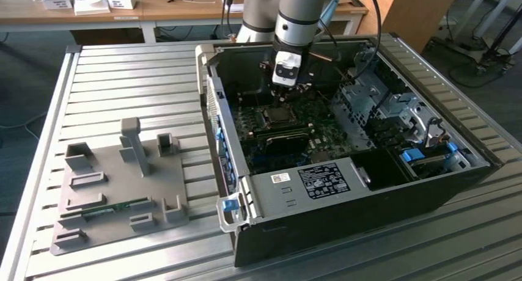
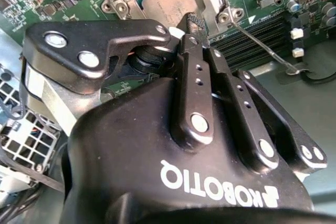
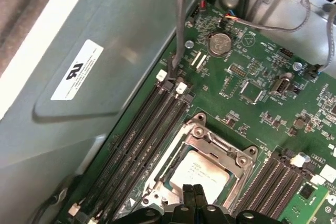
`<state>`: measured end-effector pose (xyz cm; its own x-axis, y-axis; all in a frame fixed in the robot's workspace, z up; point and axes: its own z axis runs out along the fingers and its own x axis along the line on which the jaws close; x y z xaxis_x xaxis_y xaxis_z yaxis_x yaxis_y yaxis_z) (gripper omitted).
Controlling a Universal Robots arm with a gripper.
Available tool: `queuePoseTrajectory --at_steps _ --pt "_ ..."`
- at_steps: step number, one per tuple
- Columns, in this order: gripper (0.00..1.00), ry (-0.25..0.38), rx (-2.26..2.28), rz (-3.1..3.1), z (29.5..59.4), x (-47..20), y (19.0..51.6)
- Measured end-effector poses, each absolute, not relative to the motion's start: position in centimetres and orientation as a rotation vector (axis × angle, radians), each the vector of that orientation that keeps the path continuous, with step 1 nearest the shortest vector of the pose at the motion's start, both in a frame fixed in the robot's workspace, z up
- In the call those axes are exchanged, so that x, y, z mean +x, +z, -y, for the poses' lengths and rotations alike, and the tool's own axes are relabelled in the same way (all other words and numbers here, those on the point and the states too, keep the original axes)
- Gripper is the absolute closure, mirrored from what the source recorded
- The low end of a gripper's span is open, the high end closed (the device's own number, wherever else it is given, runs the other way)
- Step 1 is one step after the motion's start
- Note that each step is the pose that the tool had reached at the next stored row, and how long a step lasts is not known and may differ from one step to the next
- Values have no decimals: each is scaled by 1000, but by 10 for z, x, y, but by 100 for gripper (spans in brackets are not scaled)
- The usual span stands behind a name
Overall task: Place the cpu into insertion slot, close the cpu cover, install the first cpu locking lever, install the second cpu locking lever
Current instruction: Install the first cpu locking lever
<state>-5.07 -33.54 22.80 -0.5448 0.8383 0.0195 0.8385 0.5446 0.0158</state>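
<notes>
The end effector (image 3: 193,191), fingers shut together, points tip-down at the chip (image 3: 202,170), which sits in its socket with the cover (image 3: 221,142) lying around it. With a lever (image 2: 265,48) sticking out unlatched, I'd worry a sideways nudge lifts the cover or scrapes the board (image 3: 252,77).

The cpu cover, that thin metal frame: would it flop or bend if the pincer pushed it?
Probably stiff, not floppy: the cpu cover looks like thin sheet metal. Fastened at one edge, it would likely pivot, not slide. Its slim sides around the cpu might bend under a hard push.
</notes>
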Motion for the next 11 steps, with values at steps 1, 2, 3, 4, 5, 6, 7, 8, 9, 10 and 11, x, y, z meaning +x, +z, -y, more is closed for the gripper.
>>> queuePoseTrajectory --at_steps 1,2,3,4,5,6,7,8,9,10,11 --pt "89 -36 -1484 2758 335 -51 228" --pt "89 -36 -1474 2763 335 -51 228" --pt "89 -36 -1464 2768 335 -51 228" --pt "89 -36 -1453 2774 335 -51 228" --pt "89 -36 -1443 2779 335 -51 228" --pt "89 -36 -1433 2784 335 -51 228" --pt "89 -36 -1423 2789 335 -51 228" --pt "89 -36 -1413 2794 335 -52 228" --pt "89 -36 -1403 2799 335 -52 228" --pt "89 -36 -1394 2804 335 -52 228" --pt "89 -36 -1383 2809 335 -52 228"
